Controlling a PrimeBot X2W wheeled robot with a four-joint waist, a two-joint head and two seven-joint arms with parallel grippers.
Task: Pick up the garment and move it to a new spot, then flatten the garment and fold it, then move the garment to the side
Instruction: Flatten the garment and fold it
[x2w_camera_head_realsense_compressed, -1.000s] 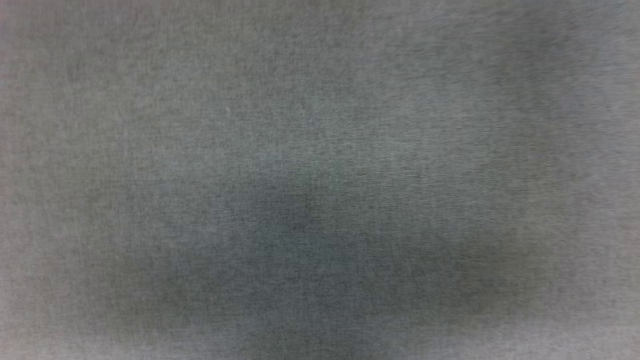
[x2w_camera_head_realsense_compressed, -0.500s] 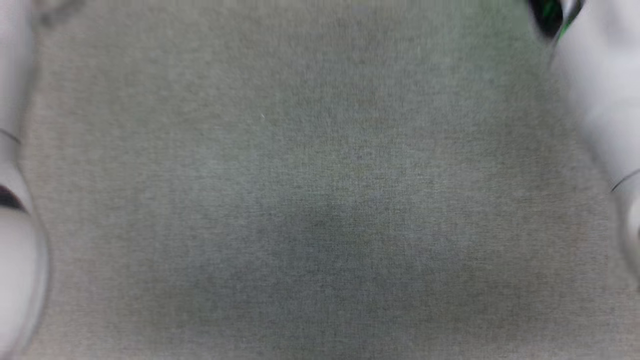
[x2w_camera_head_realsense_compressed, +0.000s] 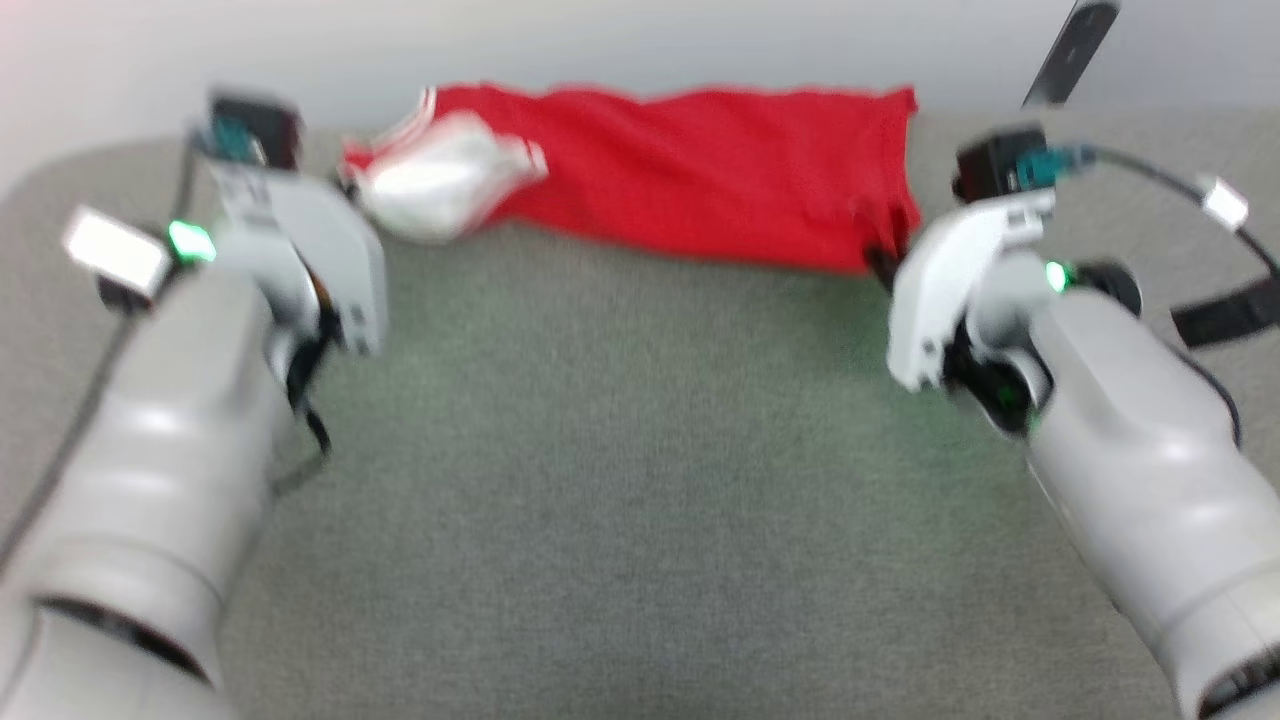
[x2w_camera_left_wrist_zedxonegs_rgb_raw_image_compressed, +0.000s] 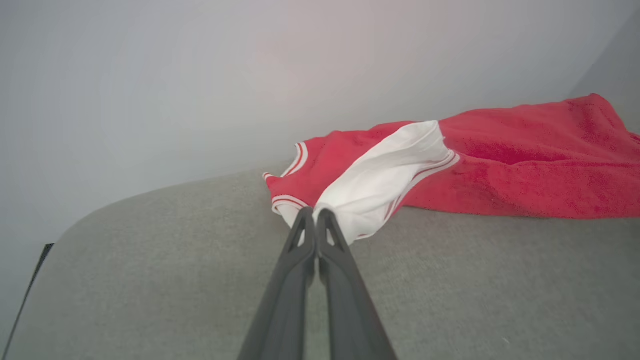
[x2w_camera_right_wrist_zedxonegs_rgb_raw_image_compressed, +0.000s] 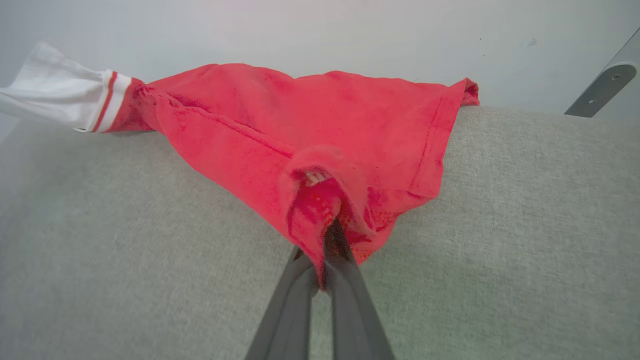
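Head: one garment (x2w_camera_head_realsense_compressed: 700, 165) lies along far edge of grey surface (x2w_camera_head_realsense_compressed: 640, 450), two arms (x2w_camera_head_realsense_compressed: 160, 420) reaching its ends.
Left wrist: left gripper (x2w_camera_left_wrist_zedxonegs_rgb_raw_image_compressed: 315, 215) pinched on white sleeve at tips.
Right wrist: right gripper (x2w_camera_right_wrist_zedxonegs_rgb_raw_image_compressed: 327, 242) clamped on bunched red hem, rest of the garment beyond.

A plain lab-like workspace; grey fabric-covered table (x2w_camera_head_realsense_compressed: 640, 500) against a bare pale wall (x2w_camera_left_wrist_zedxonegs_rgb_raw_image_compressed: 200, 75); metal bracket (x2w_camera_right_wrist_zedxonegs_rgb_raw_image_compressed: 600, 90).

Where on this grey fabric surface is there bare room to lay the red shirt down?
Wide bare grey fabric surface lies nearer than the red white-sleeved T-shirt, between the pale left forearm and right forearm. Crowded: the far edge, where left gripper and right gripper clamp the shirt.
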